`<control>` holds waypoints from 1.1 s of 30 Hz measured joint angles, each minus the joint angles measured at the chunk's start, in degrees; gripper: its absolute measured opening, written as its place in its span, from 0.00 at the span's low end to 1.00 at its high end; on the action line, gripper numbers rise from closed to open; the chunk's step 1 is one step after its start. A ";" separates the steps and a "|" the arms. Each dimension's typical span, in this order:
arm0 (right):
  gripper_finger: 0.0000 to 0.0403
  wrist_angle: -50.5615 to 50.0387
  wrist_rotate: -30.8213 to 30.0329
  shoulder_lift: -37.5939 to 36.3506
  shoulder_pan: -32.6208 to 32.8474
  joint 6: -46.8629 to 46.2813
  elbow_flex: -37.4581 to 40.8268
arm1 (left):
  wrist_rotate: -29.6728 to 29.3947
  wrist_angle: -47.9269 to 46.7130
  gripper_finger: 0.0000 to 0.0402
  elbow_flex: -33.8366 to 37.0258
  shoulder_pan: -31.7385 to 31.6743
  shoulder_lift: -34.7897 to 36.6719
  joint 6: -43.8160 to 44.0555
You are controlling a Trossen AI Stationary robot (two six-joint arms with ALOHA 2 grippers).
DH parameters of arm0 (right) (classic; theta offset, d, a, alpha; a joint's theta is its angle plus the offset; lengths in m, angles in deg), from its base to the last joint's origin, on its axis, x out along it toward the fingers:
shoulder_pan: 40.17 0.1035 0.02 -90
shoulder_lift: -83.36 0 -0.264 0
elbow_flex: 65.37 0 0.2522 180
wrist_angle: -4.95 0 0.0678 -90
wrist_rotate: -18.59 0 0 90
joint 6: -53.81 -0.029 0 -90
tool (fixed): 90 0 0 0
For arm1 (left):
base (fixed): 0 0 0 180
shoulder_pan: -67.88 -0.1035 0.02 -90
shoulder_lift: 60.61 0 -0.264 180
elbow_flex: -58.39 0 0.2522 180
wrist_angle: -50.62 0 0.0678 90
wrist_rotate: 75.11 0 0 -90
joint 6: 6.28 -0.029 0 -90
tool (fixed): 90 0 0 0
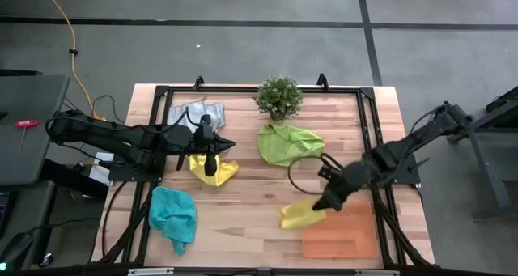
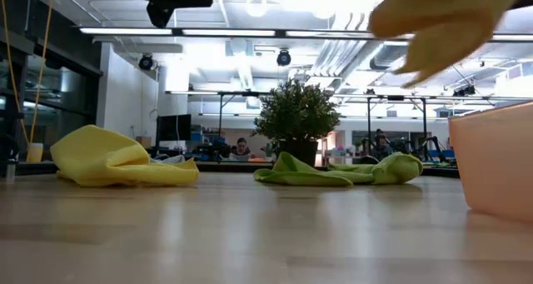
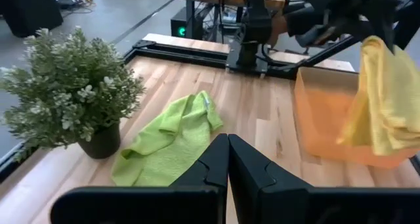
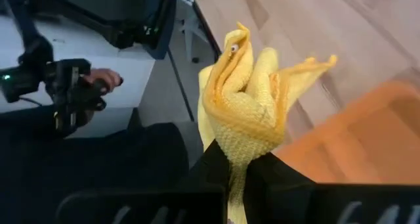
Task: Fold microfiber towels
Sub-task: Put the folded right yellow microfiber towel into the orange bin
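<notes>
The right gripper [image 1: 327, 201] is clamped on a yellow towel [image 1: 301, 217], which hangs off the table beside the orange tray [image 1: 344, 235]. The left gripper [image 1: 212, 169], fingers pressed together and empty, hovers over a second yellow towel [image 1: 222, 170]; a green towel [image 1: 287, 143] lies ahead of it.

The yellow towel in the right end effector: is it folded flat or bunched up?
Bunched up. The yellow towel hangs in loose gathers from the shut right end effector, lifted off the table beside the orange tray.
</notes>
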 joint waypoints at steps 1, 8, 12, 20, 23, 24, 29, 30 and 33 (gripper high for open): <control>0.00 -0.20 -1.88 0.32 1.17 -1.76 0.00 | 0.01 0.11 0.00 0.00 -0.28 0.00 -0.18; 0.00 0.91 -9.26 5.68 4.53 -16.23 0.00 | 0.08 0.16 0.00 0.00 -1.24 0.00 -0.18; 0.00 0.85 -11.17 8.83 6.51 -24.04 0.00 | 0.23 0.19 0.00 0.00 -1.24 0.00 -0.05; 0.00 -5.38 -12.98 10.94 9.85 -32.41 0.00 | 0.22 0.20 0.00 -0.02 -1.24 0.00 -0.20; 0.00 -7.43 -11.82 10.81 10.23 -33.03 0.00 | 0.17 0.19 0.00 -0.02 -1.24 0.00 -0.20; 0.00 -8.02 -10.71 10.81 10.23 -33.17 0.00 | 0.17 0.20 0.00 -0.02 -1.24 0.00 -0.20; 0.00 -13.00 -7.92 10.81 10.23 -33.64 0.00 | 0.02 0.02 0.00 -0.02 -1.24 0.00 -0.22; 0.00 -14.10 -7.73 10.81 10.23 -34.07 0.00 | 0.00 -0.06 0.00 -0.02 -1.24 0.00 -0.22; 0.00 -17.51 -7.35 10.81 10.26 -35.91 0.00 | 0.00 -0.19 0.00 -0.02 -1.24 0.00 -0.22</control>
